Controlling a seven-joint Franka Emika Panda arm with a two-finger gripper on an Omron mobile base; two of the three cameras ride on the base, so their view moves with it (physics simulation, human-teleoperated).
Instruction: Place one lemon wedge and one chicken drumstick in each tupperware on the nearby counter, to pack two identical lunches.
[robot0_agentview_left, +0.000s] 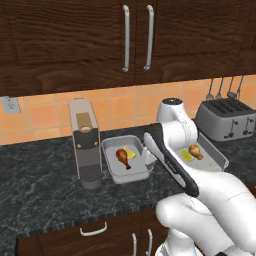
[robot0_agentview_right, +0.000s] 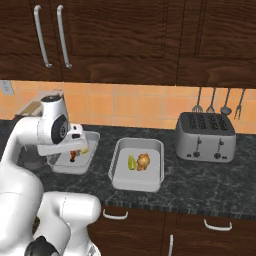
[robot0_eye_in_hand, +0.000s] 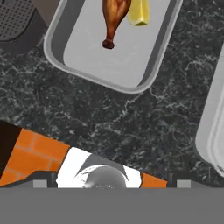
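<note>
Two light-grey tupperware stand side by side on the dark marbled counter (robot0_agentview_left: 45, 185). The left tupperware (robot0_agentview_left: 112, 172) (robot0_agentview_right: 60, 165) (robot0_eye_in_hand: 83, 57) holds a brown chicken drumstick (robot0_agentview_left: 122, 156) (robot0_eye_in_hand: 113, 19) and a yellow lemon wedge (robot0_agentview_left: 131, 152) (robot0_eye_in_hand: 138, 12). In the right tupperware (robot0_agentview_left: 217, 159) (robot0_agentview_right: 150, 182) (robot0_eye_in_hand: 212, 131) lie a drumstick (robot0_agentview_left: 195, 150) (robot0_agentview_right: 143, 161) and a lemon wedge (robot0_agentview_left: 186, 155) (robot0_agentview_right: 131, 162). My gripper (robot0_eye_in_hand: 111, 183) hangs open and empty high up in line with the left container, toward its front end.
A tall grey coffee machine (robot0_agentview_left: 85, 145) stands just left of the left container. A silver toaster (robot0_agentview_left: 225, 119) (robot0_agentview_right: 205, 136) sits to the right, against the orange tiled wall. Dark wooden cabinets hang overhead. My own arm hides part of the left container in the right base view.
</note>
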